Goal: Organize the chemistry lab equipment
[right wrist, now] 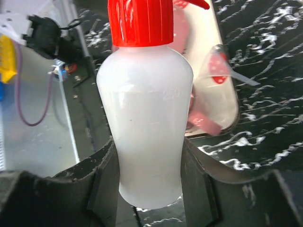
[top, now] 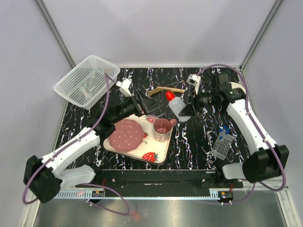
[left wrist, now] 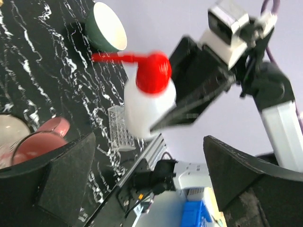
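My right gripper (top: 183, 109) is shut on the small translucent bottle (top: 176, 106) with the red cap (top: 169, 96), just right of the tray's far corner. In the right wrist view both fingers (right wrist: 106, 175) press the bottle (right wrist: 149, 118) low on its body. The left wrist view shows the bottle (left wrist: 144, 111) tilted, with its red spout pointing left. My left gripper (top: 142, 105) stands open and empty a little to the bottle's left (left wrist: 149, 142). A slim tan wooden tool (top: 168, 90) lies behind the bottle. The clear tube rack (top: 222, 144) holds blue-tipped tubes (top: 225, 129) at the right.
The strawberry-print tray (top: 163, 152) carries a pink plate (top: 126, 134) and a pink cup (top: 162, 129) in the near middle. A white mesh basket (top: 87, 80) leans at the far left corner. A dark green cup shape (left wrist: 106, 26) shows far off in the left wrist view.
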Available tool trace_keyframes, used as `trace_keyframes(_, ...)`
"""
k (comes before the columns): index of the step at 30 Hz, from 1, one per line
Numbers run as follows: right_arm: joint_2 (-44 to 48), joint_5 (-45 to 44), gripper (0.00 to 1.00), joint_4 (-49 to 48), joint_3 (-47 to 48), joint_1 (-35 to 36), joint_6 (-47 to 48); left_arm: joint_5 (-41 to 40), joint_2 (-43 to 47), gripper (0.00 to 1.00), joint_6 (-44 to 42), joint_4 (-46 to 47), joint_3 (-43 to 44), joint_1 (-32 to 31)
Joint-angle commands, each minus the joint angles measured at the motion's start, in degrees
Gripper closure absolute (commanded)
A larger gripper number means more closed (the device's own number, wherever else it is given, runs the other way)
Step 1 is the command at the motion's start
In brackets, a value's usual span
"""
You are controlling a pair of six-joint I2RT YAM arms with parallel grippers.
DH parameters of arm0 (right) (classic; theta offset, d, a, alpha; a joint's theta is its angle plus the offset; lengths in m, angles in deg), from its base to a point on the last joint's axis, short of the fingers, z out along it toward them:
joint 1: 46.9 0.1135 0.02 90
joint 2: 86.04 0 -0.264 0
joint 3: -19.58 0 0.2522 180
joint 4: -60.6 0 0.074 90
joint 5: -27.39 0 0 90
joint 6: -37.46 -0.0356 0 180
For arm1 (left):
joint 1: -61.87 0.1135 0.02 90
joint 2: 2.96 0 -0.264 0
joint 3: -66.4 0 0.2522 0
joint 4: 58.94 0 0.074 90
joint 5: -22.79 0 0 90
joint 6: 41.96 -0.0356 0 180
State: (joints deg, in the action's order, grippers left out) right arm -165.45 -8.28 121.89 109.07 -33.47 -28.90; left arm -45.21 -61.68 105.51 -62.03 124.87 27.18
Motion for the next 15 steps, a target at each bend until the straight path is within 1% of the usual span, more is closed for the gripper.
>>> trace_keyframes(1, 6.2, 8.4, 0.60, -1.6, -5.0, -1.2, -5.0, -12.9, -8.1, 0.01, 4.8, 6.6, 9.1, -7.5)
trace_keyframes(3, 8.4, 9.9, 0.60, -2.9, -6.5, -1.8, -6.4, -15.4, -10.4, 0.01, 3.2, 5.2, 11.2, -10.9)
trace_keyframes(4, 9.7, 10.5, 0.60, -4.4, -7.9, -2.7, -7.8, -17.9, -12.5, 0.01, 2.7, 4.1, 13.1, -11.7)
trace_keyframes(6, 10.9, 12.0, 0.60, -6.0, -8.8, -3.5, -9.2, -19.3, -14.5, 0.01, 2.5, 1.0, 14.8, -13.4)
trace_keyframes(9, 12.7, 12.9, 0.60, -8.5, -10.6, -4.7, -11.3, -20.3, -17.5, 0.03, 2.4, -0.1, 17.0, -15.3)
trace_keyframes(12, 13.8, 13.2, 0.60, -10.8, -12.3, -5.3, -12.9, -21.3, -19.8, 0.10, 1.2, -1.6, 19.4, -17.1)
trace_keyframes(13, 14.4, 13.3, 0.60, -11.9, -13.0, -5.4, -13.6, -21.4, -21.0, 0.19, 0.8, -2.1, 20.9, -17.3)
trace_keyframes(15, 14.9, 13.2, 0.60, -13.2, -13.7, -5.9, -14.3, -21.6, -22.0, 0.25, -0.1, -4.3, 23.3, -18.1)
